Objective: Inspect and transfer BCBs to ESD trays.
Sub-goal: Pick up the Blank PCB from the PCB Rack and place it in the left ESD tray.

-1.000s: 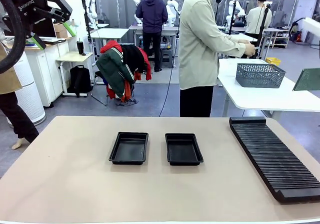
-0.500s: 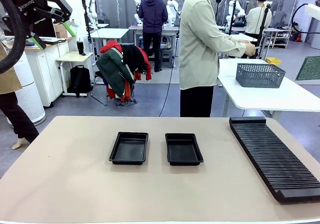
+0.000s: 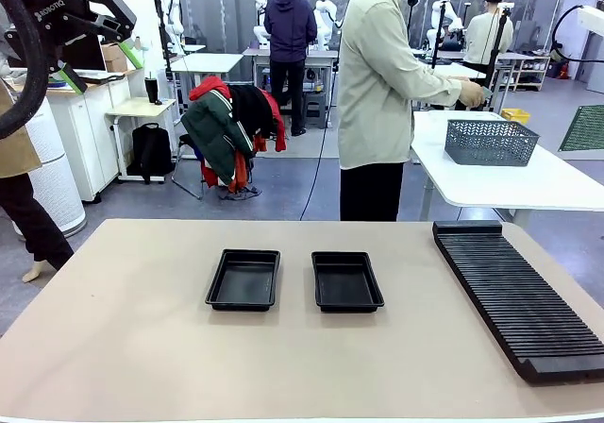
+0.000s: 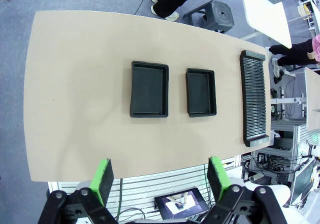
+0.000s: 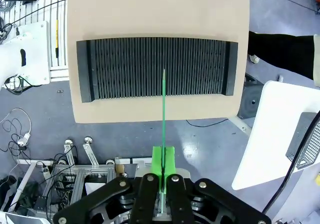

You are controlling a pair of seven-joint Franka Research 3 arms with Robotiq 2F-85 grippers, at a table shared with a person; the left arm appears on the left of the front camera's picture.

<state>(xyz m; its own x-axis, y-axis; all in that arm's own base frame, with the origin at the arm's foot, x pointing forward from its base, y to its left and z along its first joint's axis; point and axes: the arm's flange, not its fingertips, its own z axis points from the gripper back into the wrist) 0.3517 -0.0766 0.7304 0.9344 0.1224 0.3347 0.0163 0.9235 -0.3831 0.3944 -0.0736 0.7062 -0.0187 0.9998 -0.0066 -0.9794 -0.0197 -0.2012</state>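
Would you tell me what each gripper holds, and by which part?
The right gripper pinches a BCB by its near edge, between the pads; the left gripper is open and empty.

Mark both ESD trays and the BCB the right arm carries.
left ESD tray (image 3: 244,279), front view, bare floor.
right ESD tray (image 3: 347,281), front view, bare floor.
BCB (image 5: 163,114), right wrist view, its thin edge.

Table (image 3: 123,347) with two trays (image 3: 243,281), rack (image 3: 514,296)

Bright, even, diffuse room light.
Faint soft shadows ring the trays (image 3: 243,281) on the table (image 3: 123,347); the front view is sharp, and both wrist views bow straight edges near their borders.
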